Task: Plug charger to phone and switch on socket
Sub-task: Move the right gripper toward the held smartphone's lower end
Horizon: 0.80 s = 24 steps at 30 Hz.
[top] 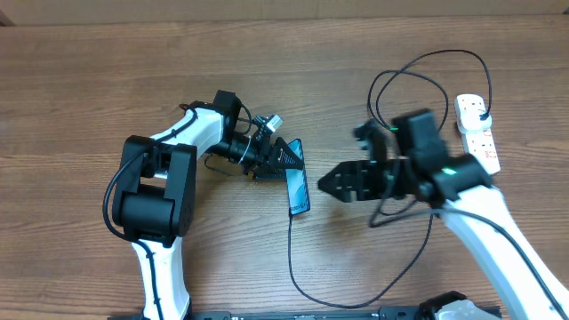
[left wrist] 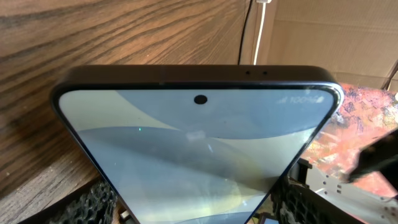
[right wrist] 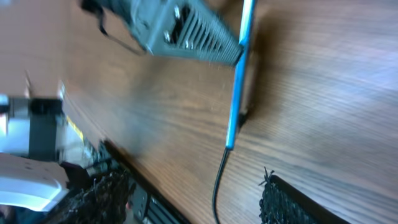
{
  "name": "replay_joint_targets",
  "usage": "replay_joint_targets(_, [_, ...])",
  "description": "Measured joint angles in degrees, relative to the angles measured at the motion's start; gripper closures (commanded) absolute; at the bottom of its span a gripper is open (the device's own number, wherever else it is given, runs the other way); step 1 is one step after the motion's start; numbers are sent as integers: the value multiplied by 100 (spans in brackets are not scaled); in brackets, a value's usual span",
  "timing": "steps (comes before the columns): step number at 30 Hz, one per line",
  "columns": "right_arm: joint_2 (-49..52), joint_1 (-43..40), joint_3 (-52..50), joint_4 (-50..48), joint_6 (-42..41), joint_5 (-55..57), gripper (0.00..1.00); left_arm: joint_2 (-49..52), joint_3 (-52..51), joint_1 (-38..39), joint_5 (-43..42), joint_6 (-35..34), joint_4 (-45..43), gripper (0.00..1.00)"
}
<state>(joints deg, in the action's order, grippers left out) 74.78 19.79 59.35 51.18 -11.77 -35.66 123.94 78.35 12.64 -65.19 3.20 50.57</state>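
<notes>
Overhead, the left gripper (top: 284,162) clasps the phone (top: 299,182), which stands on edge, its jaws spread wide around it. The charger (top: 291,258) meets the phone's near end. Just right, the right gripper (top: 327,185) hangs open and empty. The socket (top: 478,135) lies far right.

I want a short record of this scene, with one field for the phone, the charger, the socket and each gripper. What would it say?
phone: tilted up on a long edge, screen lit
charger: black cable, tip at the phone's lower end, seemingly plugged in
socket: white strip on the right; switch state too small to tell
left gripper: closed on the phone
right gripper: open, empty, beside the phone
</notes>
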Motion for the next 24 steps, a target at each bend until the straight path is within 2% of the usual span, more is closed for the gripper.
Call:
replay_joint_targets(10, [1843, 1342, -17, -1375, -793, 1086, 30, 0, 0, 0, -2, 0, 0, 23])
replay_joint_targets(17, [2354, 1510, -24, -1650, -938, 1587, 47, 2, 0, 0, -2, 0, 0, 22])
replay_joint_targets(22, [2354, 1510, -24, -1681, -922, 1674, 72, 2, 0, 0, -2, 2, 0, 18])
replay_joint_targets(24, [2354, 1510, -24, -1681, -977, 1692, 96, 2, 0, 0, -4, 4, 0, 14])
